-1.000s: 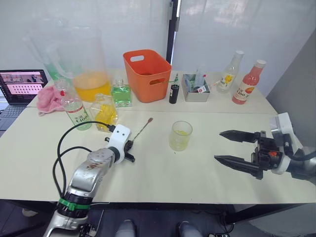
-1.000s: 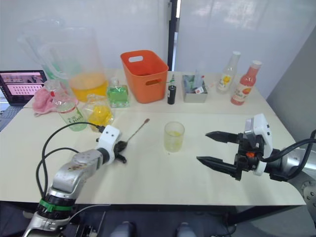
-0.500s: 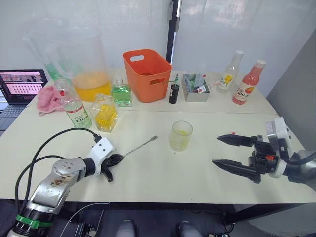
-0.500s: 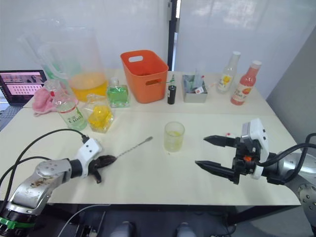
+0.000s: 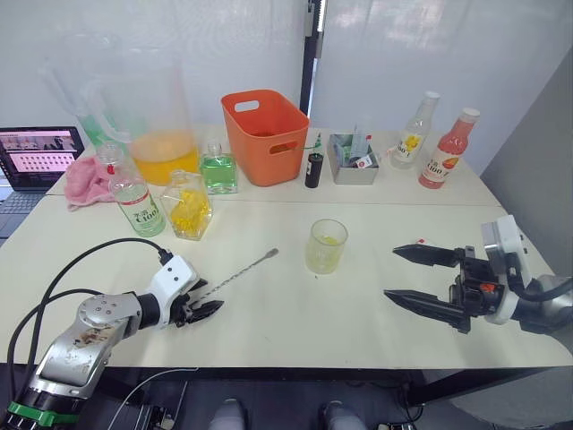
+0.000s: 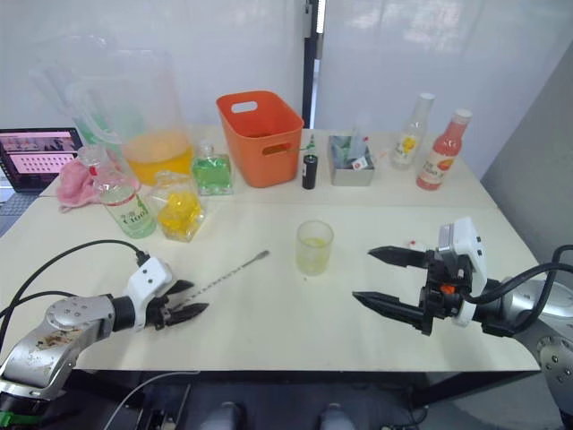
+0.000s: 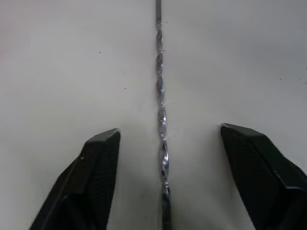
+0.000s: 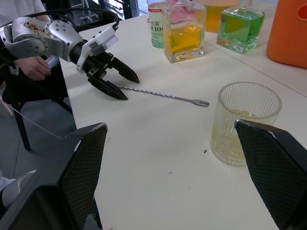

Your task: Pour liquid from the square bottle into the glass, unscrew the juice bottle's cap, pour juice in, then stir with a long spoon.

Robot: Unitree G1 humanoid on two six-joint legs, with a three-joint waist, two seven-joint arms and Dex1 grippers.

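Note:
The long spoon (image 5: 237,271) lies flat on the cream table, its twisted handle pointing toward the glass (image 5: 326,245), which holds a little yellow liquid. My left gripper (image 5: 210,297) rests low at the spoon's near end, open, and the handle (image 7: 160,105) runs between its fingers untouched. A square bottle (image 5: 188,206) with yellow liquid stands at the left back, beside a capped juice bottle (image 5: 136,202) with a green label. My right gripper (image 5: 391,273) hovers to the right of the glass, open and empty.
An orange basket (image 5: 266,134), a big pitcher (image 5: 152,116) of orange juice and a green square bottle (image 5: 219,170) line the back. A grey box (image 5: 352,161) and two bottles (image 5: 450,150) stand back right. A laptop (image 5: 40,154) and pink cloth (image 5: 89,177) sit far left.
My left gripper drew the spoon back toward the near left, laid it on the table and opened off it. The right gripper barely shifted.

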